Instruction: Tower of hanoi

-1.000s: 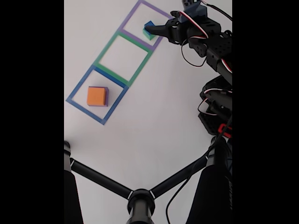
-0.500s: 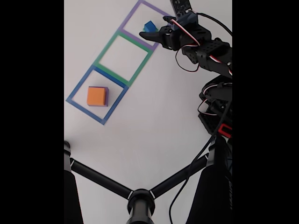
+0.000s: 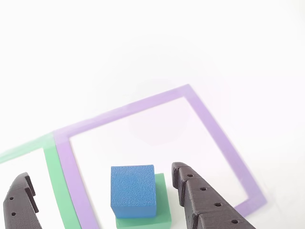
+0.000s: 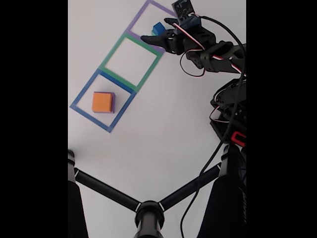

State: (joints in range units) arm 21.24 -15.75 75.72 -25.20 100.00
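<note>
Green block (image 3: 157, 217) cut off by bottom edge.

I see white tabletop (image 4: 163, 129) w/ purple (image 4: 148, 7), green (image 4: 115, 49), blue outlines (image 4: 81, 94); green block (image 3: 162, 200) in purple, purple slab (image 4: 113, 102) in blue.

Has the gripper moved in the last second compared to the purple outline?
Yes. In the fixed view the gripper has shifted left along the purple outline, toward its green-side edge.

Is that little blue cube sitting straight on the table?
No, the blue cube rests on a wider green block inside the purple outline.
</note>
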